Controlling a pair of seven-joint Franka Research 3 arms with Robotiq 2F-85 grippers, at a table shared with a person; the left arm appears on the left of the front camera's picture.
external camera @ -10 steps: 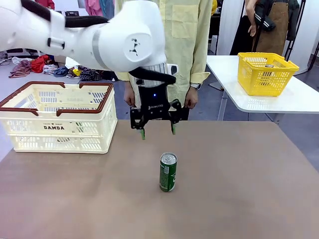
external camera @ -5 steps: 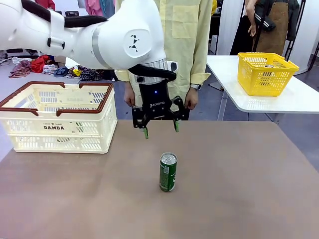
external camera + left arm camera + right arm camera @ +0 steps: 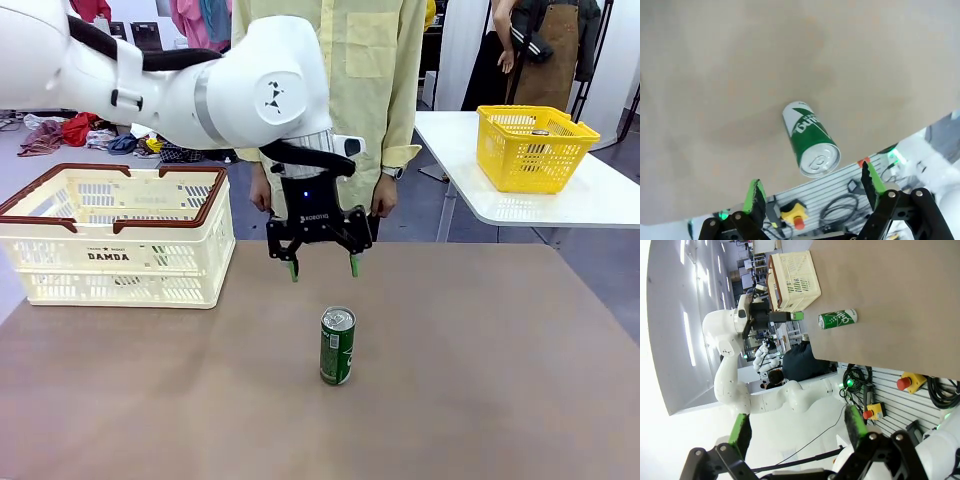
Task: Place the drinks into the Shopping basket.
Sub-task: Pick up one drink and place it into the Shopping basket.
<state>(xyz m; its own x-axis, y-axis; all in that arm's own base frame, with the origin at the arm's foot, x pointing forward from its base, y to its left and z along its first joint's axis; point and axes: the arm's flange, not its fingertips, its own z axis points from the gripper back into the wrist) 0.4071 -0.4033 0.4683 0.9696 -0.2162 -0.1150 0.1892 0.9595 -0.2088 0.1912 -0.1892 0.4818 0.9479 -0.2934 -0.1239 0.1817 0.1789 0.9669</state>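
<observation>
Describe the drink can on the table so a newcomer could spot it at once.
Start at the brown table in the front view; near its middle, right of the cream Shopping basket, stands one slim can. It is dark green with white marks and a silver top, upright and alone, below the open left end effector.

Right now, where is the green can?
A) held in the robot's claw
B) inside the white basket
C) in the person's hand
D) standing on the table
D: the green can stands upright on the table, apart from the open, empty left gripper.
</observation>
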